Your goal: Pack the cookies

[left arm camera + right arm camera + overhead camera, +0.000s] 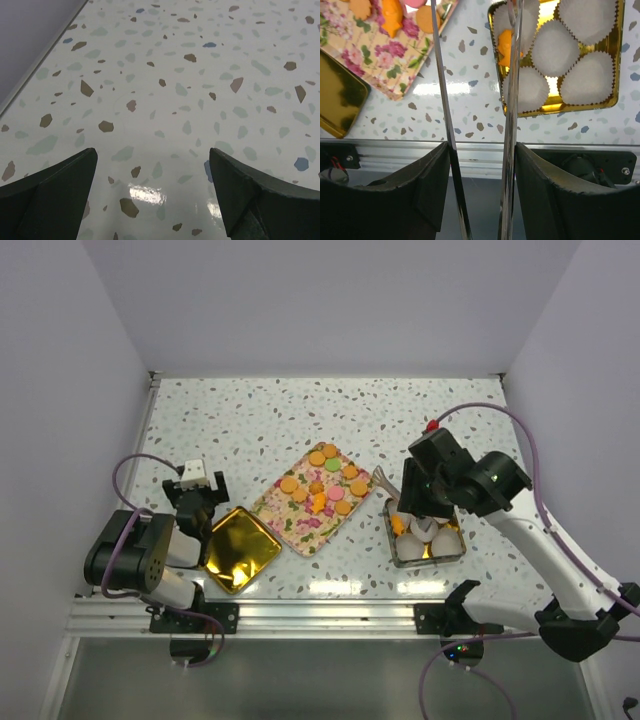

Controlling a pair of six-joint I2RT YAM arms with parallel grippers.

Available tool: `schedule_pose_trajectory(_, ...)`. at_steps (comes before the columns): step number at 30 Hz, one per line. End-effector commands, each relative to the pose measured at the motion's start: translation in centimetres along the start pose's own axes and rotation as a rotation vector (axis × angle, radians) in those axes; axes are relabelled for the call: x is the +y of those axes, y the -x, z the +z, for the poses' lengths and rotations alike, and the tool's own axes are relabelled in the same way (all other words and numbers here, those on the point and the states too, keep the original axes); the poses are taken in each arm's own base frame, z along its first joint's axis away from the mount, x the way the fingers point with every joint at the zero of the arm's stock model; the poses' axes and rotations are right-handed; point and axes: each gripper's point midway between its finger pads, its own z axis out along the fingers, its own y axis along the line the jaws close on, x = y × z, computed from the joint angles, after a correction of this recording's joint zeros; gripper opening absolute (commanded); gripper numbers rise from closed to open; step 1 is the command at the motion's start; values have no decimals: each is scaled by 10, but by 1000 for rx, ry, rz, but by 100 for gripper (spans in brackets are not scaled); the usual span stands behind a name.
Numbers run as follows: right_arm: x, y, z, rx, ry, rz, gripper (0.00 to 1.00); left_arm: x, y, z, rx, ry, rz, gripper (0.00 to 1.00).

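Left of right claw (481, 165), cookies (316, 488)

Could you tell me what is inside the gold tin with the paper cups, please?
The gold tin holds white paper cups; one holds an orange cookie. The tongs cover part of that cup; the others look empty.

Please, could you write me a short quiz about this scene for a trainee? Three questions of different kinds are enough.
1. True or false: the left gripper holds a cookie.
2. What does the right gripper hold? A) metal tongs B) a spoon C) a paper cup
3. Fill in: the cookies not yet packed lie on a ___ tray.
Key: 1 false, its jaws are open over bare table; 2 A; 3 floral.
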Motion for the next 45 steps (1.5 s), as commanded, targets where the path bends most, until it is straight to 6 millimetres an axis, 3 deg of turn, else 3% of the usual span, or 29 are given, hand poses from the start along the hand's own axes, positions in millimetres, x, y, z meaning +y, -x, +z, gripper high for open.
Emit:
schedule_pose_trajectory(1, -34, -17, -27, 92, -115, -84, 55, -1, 63, 12, -227, 20, -56, 100)
schedule_pose_trajectory(8, -13, 4, -30, 38, -45, -128, 55, 0, 61, 13, -209, 27, -63, 100)
schedule_pose_trajectory(15, 8, -5, -4, 100, 25, -156, 54, 0, 62, 13, -213, 27, -63, 100)
schedule_pose_trajectory(25, 47, 29, 23, 95, 11, -156, 54, -1, 62, 13, -213, 26, -64, 100)
schedule_pose_trajectory(38, 87, 49, 68, 142, 8, -178, 54, -1, 62, 13, -213, 26, -64, 100)
schedule_pose_trajectory(45, 103, 66, 71, 118, 34, -205, 54, 0, 62, 13, -214, 27, -65, 100)
